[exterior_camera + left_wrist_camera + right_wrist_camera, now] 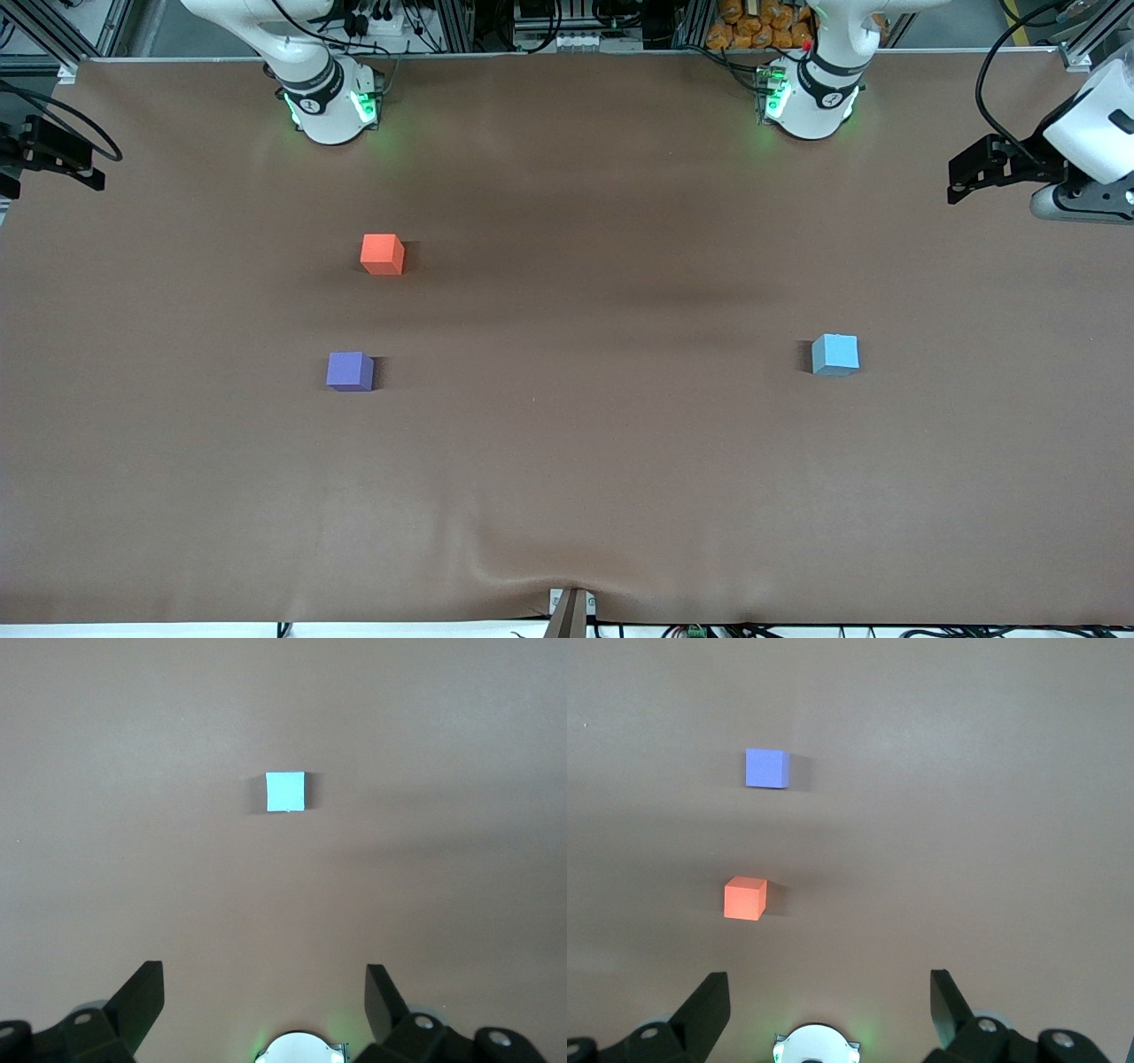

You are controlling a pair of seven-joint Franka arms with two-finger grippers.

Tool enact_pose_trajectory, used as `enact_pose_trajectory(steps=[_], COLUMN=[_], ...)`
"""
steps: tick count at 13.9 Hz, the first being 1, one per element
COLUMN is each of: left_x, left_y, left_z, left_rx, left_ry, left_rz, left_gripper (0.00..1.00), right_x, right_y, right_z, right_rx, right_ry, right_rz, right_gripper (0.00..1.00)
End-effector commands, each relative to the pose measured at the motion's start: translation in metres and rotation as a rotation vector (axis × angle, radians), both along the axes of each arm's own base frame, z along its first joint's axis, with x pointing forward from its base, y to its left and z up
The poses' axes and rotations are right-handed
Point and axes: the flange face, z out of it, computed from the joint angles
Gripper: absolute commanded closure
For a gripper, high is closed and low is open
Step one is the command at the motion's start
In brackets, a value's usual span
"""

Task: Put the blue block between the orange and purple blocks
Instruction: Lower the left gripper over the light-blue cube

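Note:
The blue block (835, 354) (285, 791) sits alone on the brown table toward the left arm's end. The orange block (383, 253) (745, 898) and the purple block (350, 370) (767, 768) sit toward the right arm's end, the purple one nearer the front camera, with a bare gap between them. My left gripper (264, 967) (959, 182) hangs high over the left arm's end of the table, open and empty. My right gripper (828, 974) hangs high over the right arm's end, open and empty too. Neither touches a block.
The brown mat (567, 461) covers the whole table and has a small wrinkle at its front edge. The two arm bases (332, 102) (811, 97) stand along the edge farthest from the front camera. A small bracket (570, 611) sits at the front edge.

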Motion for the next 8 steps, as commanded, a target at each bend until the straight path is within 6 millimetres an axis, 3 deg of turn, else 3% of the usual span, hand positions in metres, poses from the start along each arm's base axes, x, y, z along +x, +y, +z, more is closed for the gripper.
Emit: enact_pose_trajectory(steps=[1,8], left_x=[-0.002,0.008], left_y=[-0.001,-0.001], left_z=[0.005,-0.008], left_rx=[-0.007,-0.012], left_ry=[-0.012,-0.013], left_rz=[0.012,0.016], left_gripper=[0.0,0.0], right_x=[-0.01,-0.011], right_y=[0.005,0.005], right_z=[0.003,0.003], right_rx=[0.013,0.014], right_ry=[-0.01,-0.004], right_rz=[-0.012,-0.012], right_gripper=[0.0,0.0])
